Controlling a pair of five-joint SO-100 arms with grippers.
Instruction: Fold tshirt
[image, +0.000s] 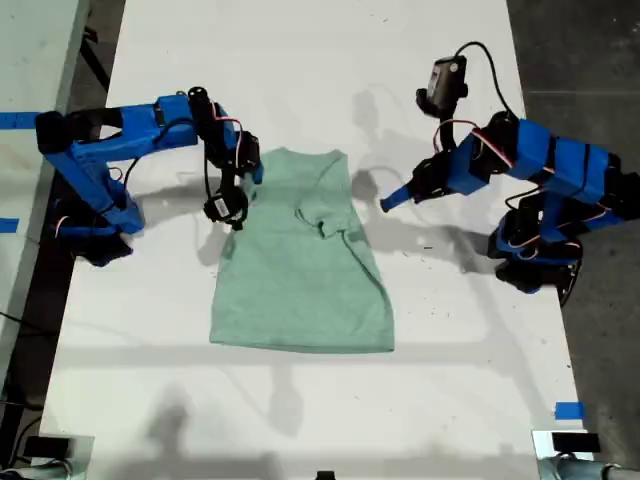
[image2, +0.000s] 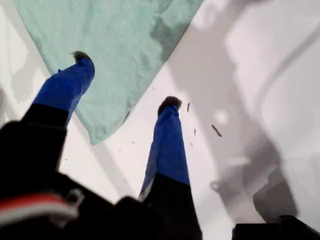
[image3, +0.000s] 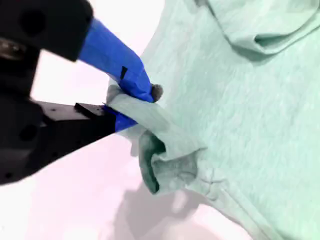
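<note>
my second end effector (image3: 131, 100) pinching tshirt (image: 300, 270) sleeve, exterior view's left, probably to fold inward | my first end effector (image2: 125, 82) open, empty, hovering over tabletop (image: 450, 380)

white table (image: 300, 420), blue tape strip (image: 568, 410) near its corner at the exterior view's lower right, more blue tape (image: 17, 121) on pale surface at left edge, dark floor (image: 570, 50) at upper right

Robotics lab bench: long white table (image: 300, 60) flanked by two blue arms, blue tape marks (image: 568, 410) stuck at edges, dark concrete floor (image: 575, 60) seen beside it.
</note>
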